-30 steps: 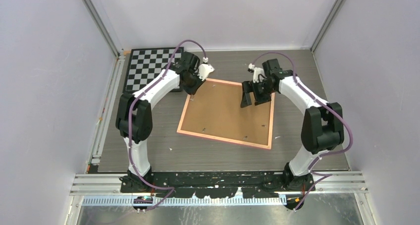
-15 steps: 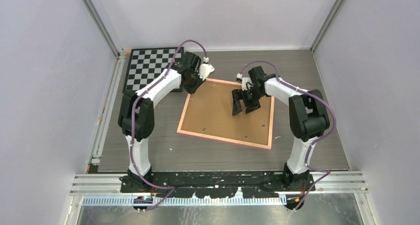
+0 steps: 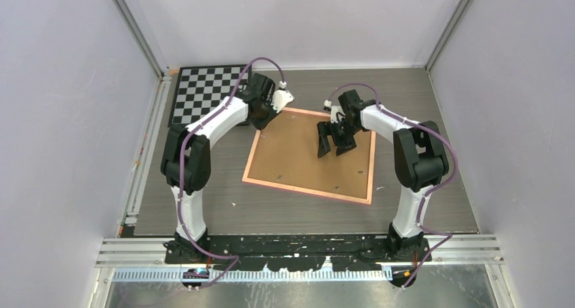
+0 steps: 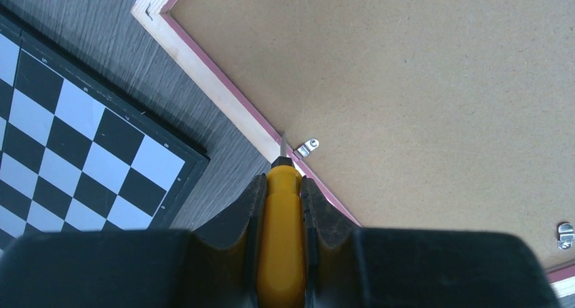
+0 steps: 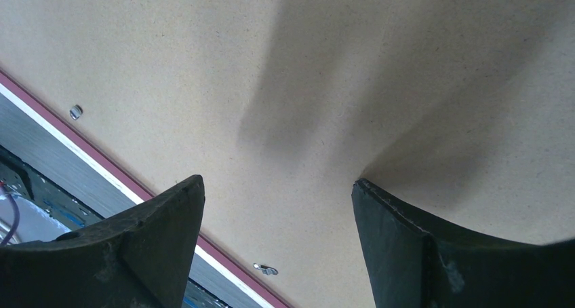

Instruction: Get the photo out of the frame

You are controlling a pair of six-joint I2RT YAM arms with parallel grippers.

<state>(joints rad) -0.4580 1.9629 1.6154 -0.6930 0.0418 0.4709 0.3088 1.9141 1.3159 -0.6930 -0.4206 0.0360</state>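
One table [image 3: 392,190] carries one frame [image 3: 298,165], lying back-up at its middle with table showing on every side. One chessboard [image 3: 203,91] lies near the frame's far-left edge, a strip of table between them. Of the two grippers, the right gripper [image 3: 333,145] is spread over the backing. The left gripper [image 4: 281,182] pinches one yellow-handled tool [image 4: 281,240], its tip at the frame's edge beside one of two clips [image 4: 308,145].

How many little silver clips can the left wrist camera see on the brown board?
2. One clip sits by the frame, just past the yellow tool; the other clip is at the view's right edge. More may lie outside this view.
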